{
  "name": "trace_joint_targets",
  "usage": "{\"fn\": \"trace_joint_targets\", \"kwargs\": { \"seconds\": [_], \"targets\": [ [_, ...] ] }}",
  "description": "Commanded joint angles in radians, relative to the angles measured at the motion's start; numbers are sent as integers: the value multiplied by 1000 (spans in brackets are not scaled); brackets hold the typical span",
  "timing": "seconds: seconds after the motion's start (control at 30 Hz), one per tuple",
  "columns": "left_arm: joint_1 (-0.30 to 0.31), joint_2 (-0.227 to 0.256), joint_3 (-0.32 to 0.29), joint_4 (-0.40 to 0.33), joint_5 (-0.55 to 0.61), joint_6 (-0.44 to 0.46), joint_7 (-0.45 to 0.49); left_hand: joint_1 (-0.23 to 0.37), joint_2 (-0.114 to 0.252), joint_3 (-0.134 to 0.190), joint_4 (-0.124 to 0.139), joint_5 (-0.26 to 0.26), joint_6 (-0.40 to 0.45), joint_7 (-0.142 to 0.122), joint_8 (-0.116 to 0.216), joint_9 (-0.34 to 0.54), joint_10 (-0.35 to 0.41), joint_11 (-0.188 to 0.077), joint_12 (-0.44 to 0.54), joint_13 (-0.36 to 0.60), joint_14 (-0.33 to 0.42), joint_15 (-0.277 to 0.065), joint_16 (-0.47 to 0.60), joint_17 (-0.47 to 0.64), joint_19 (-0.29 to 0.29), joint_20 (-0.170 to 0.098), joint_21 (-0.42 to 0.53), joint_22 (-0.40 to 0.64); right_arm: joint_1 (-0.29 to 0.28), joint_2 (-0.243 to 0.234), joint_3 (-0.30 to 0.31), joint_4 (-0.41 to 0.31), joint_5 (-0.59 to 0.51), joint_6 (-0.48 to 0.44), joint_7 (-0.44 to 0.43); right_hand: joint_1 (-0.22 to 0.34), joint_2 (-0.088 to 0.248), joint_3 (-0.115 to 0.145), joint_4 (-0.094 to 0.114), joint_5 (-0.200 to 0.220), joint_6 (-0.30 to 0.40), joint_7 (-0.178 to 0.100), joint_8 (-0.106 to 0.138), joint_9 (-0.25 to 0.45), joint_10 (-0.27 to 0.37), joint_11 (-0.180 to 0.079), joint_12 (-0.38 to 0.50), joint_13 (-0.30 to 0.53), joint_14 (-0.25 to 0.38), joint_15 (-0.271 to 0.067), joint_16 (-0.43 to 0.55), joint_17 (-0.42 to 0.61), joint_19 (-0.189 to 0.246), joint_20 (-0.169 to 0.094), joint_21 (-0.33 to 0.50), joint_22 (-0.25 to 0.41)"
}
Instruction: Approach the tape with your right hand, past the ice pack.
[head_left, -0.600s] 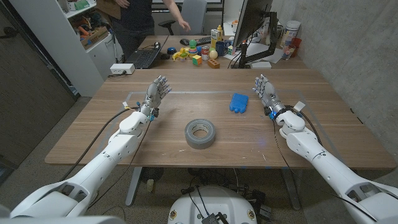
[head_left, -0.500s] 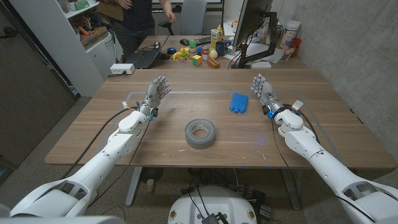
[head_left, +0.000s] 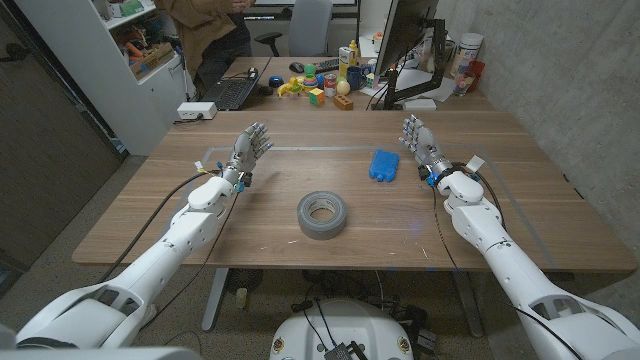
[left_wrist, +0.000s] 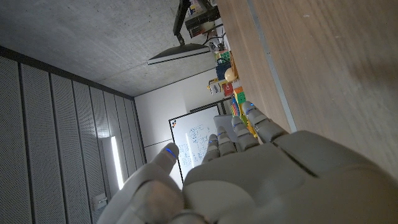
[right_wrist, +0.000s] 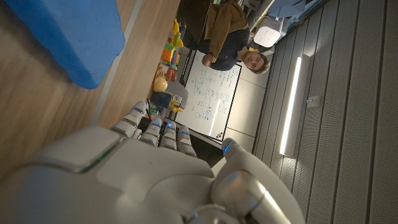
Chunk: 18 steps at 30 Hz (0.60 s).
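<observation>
A grey roll of tape (head_left: 321, 215) lies near the middle of the wooden table. A blue ice pack (head_left: 384, 165) lies beyond it to the right, and its blue edge (right_wrist: 68, 37) fills a corner of the right wrist view. My right hand (head_left: 424, 148) stands to the right of the ice pack, fingers apart and reaching up, holding nothing. My left hand (head_left: 249, 150) stands at the table's left, beyond the tape, fingers spread and empty. The palms of my left hand (left_wrist: 261, 168) and right hand (right_wrist: 143, 168) fill the lower parts of their wrist views.
Toys, bottles and a monitor (head_left: 405, 40) crowd the desk behind the table. A laptop (head_left: 232, 92) and a white box (head_left: 197, 111) sit at the back left. A person (head_left: 205, 25) stands behind the desk. Cables run along both arms.
My right hand has shifted slightly left and away, nearer the ice pack. The person behind the desk has moved. The left hand and the tape stay put.
</observation>
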Motion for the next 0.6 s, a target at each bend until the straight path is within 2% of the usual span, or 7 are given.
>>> {"fn": "trace_joint_targets", "kwargs": {
  "seconds": [0.03, 0.23, 0.6],
  "targets": [
    [-22, -13, 8, 24, 11, 0, -12, 1, 86, 1, 2, 4, 0, -4, 8, 5, 2, -3, 5, 2, 13, -40, 7, 3, 5, 2, 6, 5, -27, 82, 77, -75, -200, -14, 18, 36, -48, -16, -37, -1, 27, -13, 10, 3, 18, 3, 4, 5, 18, 14, -3, 1, 26, 60, 4, -1],
    [-30, -18, 9, 35, 13, 0, -19, 0, 86, 0, 2, 4, 0, -2, 8, 6, 1, -3, 4, 3, 13, -39, 7, 3, 5, 2, 6, 5, -26, 104, 75, -110, -281, -13, 45, 58, -89, -34, -61, 0, 31, -34, 8, 3, 25, 2, 3, 6, 25, 22, -7, 2, 50, 109, 3, -3],
    [-30, -20, 6, 35, 17, 3, -20, 0, 86, -1, 2, 5, 0, 0, 7, 6, 1, -2, 3, 3, 13, -40, 7, 3, 5, -1, 6, 5, -13, 137, 67, -157, -385, -5, 103, 66, -120, -51, -74, 1, 18, -40, 1, 3, 19, 3, -2, 7, 20, 31, -13, 3, 64, 121, 1, -4]
  ]
}}
